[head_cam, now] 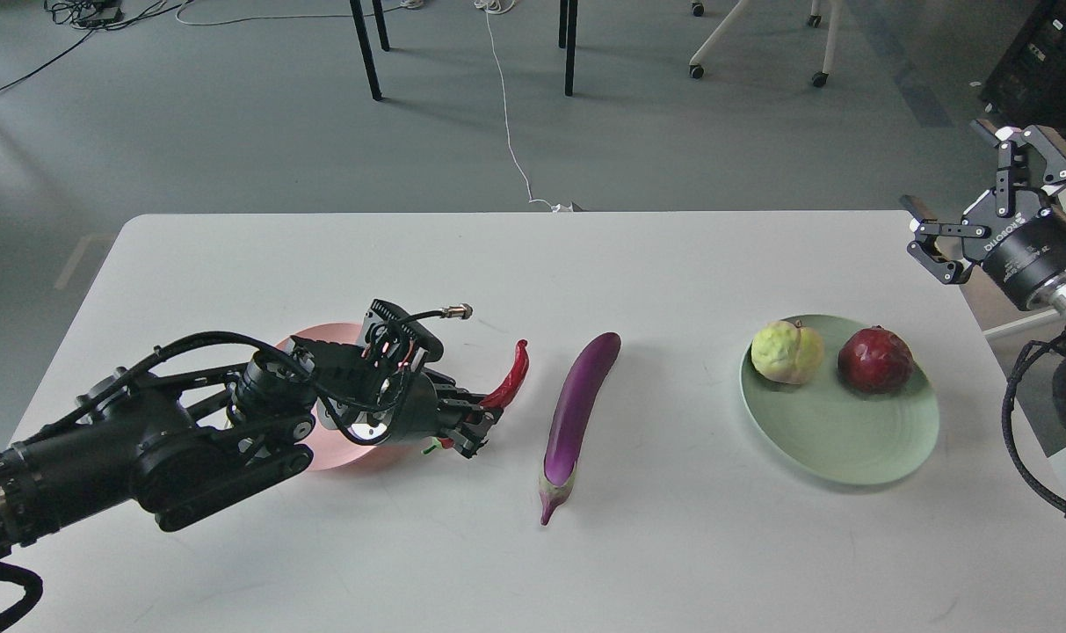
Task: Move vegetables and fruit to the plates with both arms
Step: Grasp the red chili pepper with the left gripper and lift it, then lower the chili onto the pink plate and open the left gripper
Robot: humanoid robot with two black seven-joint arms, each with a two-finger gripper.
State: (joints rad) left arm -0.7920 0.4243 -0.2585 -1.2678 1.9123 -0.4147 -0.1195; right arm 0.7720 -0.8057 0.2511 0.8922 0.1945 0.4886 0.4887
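My left gripper [469, 427] is shut on the middle of the red chili pepper [510, 380], whose tip tilts up and to the right. The pink plate [326, 457] lies mostly hidden under my left wrist. The purple eggplant [575, 411] lies on the table just right of the chili. The mint green plate [849, 431] at the right holds the yellow-green fruit [786, 352] and the dark red fruit [875, 360]. My right gripper [972, 193] is open and empty, held high beyond the table's right edge.
The white table [533, 264] ends close to the right of the green plate. Chair and table legs [570, 44] and a white cable [508, 114] are on the floor behind the table.
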